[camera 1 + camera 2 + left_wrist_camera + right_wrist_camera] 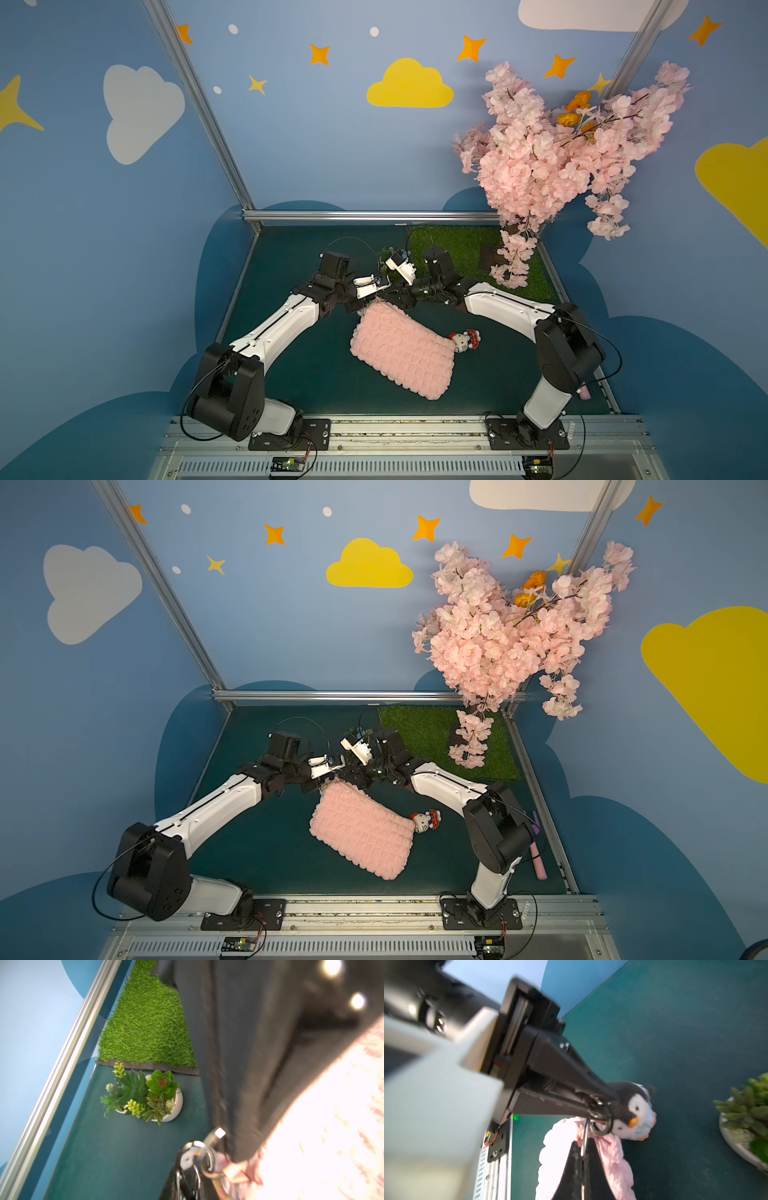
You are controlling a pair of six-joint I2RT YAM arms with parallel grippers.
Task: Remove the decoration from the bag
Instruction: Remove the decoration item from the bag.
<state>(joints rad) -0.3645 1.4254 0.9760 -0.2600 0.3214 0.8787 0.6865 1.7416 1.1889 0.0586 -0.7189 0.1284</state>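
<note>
At the far corner of the pink quilted bag (401,353), the right gripper (583,1144) is pinching a thin metal clasp (585,1130), fingers pressed together. The left gripper (598,1105) is holding its fingertips close around the dark key ring (607,1126) of a penguin plush (638,1109); whether it is truly gripping cannot be told. The cat-face charm (466,340) is lying against the bag's other zip-edge corner, well apart from both grippers. It looks light and squashy, so it is probably best taken by its connecting link, with the limp bag pinned.
</note>
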